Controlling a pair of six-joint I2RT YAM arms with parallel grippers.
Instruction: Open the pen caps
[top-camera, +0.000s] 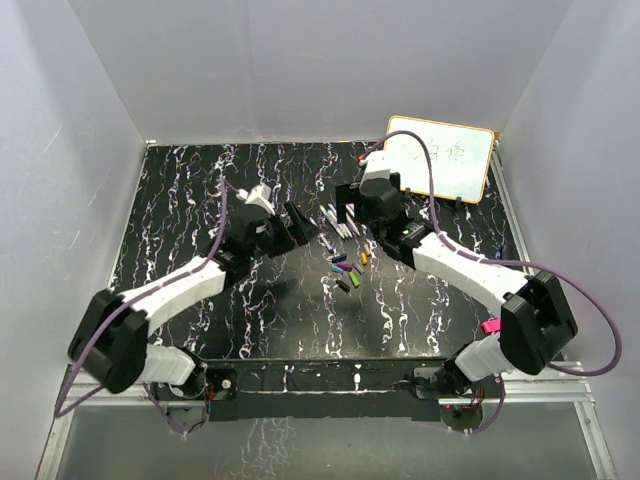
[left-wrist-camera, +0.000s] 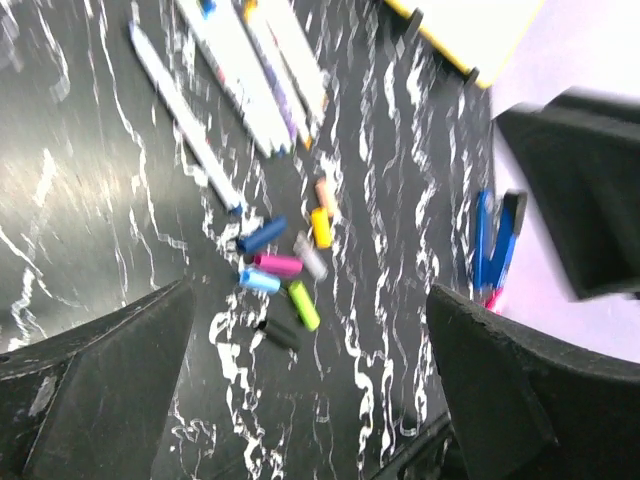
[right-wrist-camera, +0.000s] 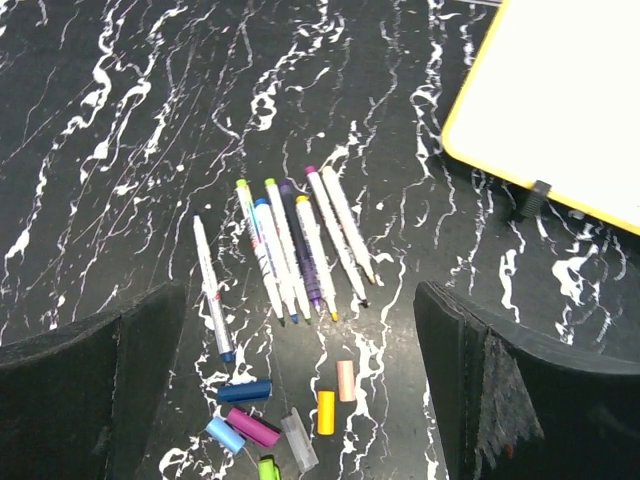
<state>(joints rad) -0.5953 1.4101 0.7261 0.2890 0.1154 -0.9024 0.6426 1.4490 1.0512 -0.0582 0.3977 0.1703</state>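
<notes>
Several thin white-barrelled pens (right-wrist-camera: 300, 250) lie uncapped side by side on the black marbled table; one more pen (right-wrist-camera: 212, 292) lies apart to their left. They also show in the top view (top-camera: 338, 224) and in the left wrist view (left-wrist-camera: 240, 70). Loose pen caps (right-wrist-camera: 270, 415) in dark blue, pink, light blue, green, yellow, peach and clear lie just below the pens, also in the top view (top-camera: 350, 268) and the left wrist view (left-wrist-camera: 285, 265). My left gripper (left-wrist-camera: 310, 400) is open and empty above the caps. My right gripper (right-wrist-camera: 300, 400) is open and empty above pens and caps.
A yellow-framed whiteboard (top-camera: 445, 158) stands at the back right, seen also in the right wrist view (right-wrist-camera: 560, 100). Blue objects and a pink object (left-wrist-camera: 495, 245) lie right of the caps. The pink object (top-camera: 490, 326) sits beside the right arm.
</notes>
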